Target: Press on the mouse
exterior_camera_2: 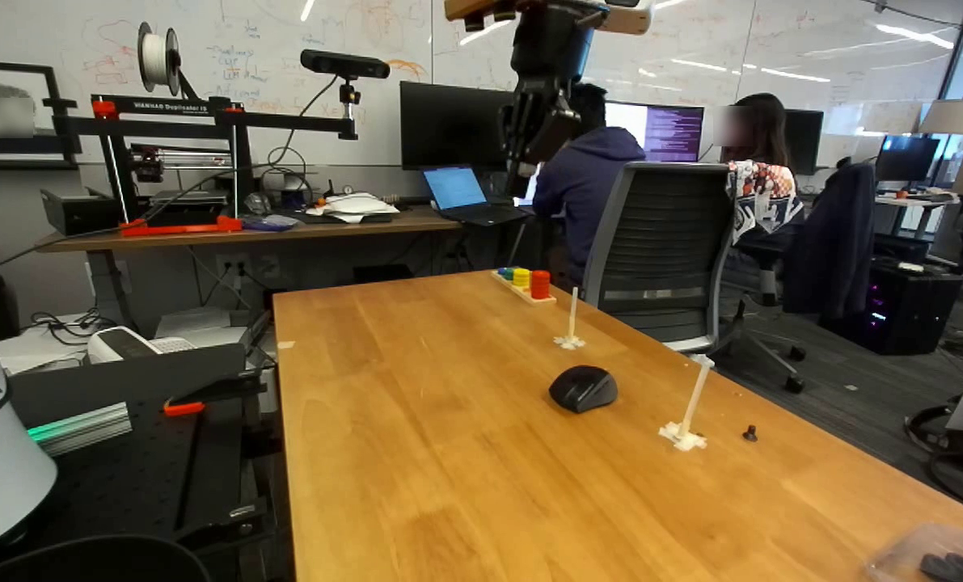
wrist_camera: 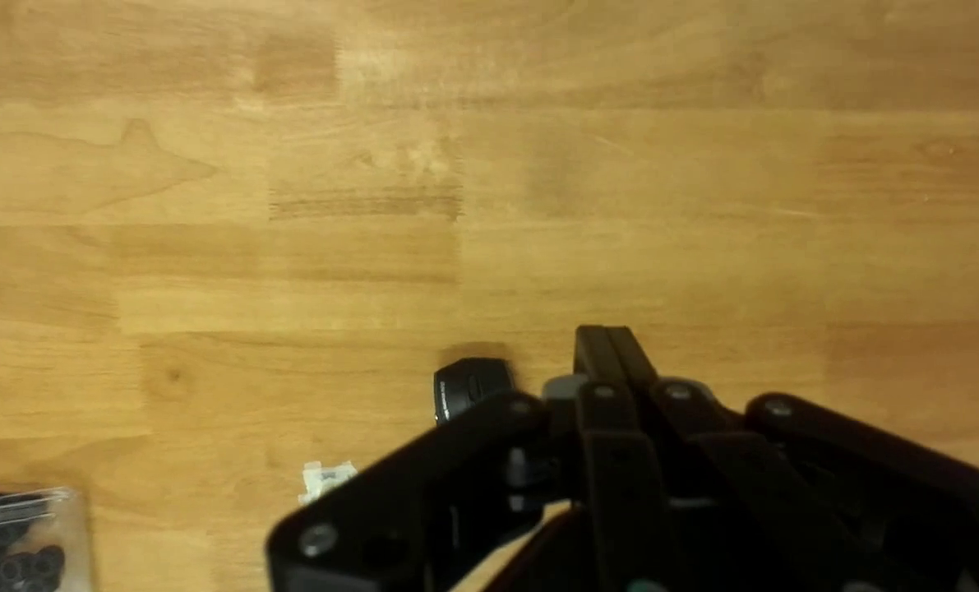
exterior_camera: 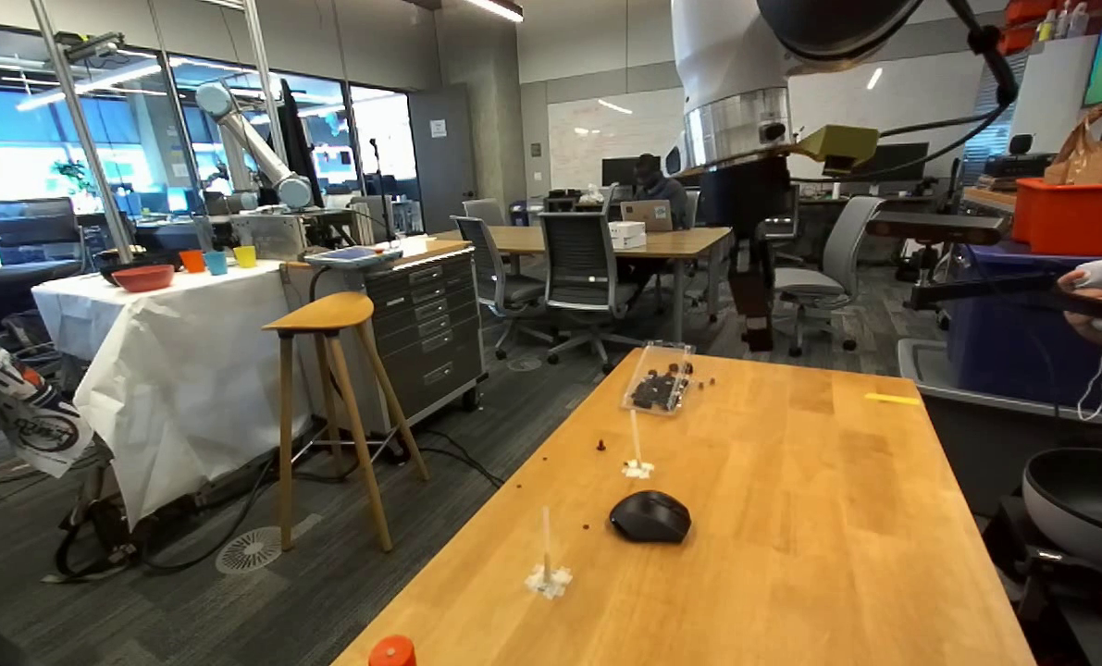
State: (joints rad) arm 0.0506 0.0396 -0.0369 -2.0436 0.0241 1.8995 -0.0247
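Note:
The black mouse rests on the wooden table. It shows whole in both exterior views, also here. In the wrist view only the front end of the mouse shows; the gripper's left linkage hides the rest. My gripper is shut, its two fingertips together with nothing visible between them. In the wrist view the fingertips appear to the right of the mouse. In both exterior views the gripper, here and here, hangs high above the table, pointing down and apart from the mouse.
Two thin white upright sticks taped to the table, one here and one here, stand near the mouse. A clear plastic box holds dark small pieces. A coloured ring toy sits at the table's edge. Small dark bits lie scattered.

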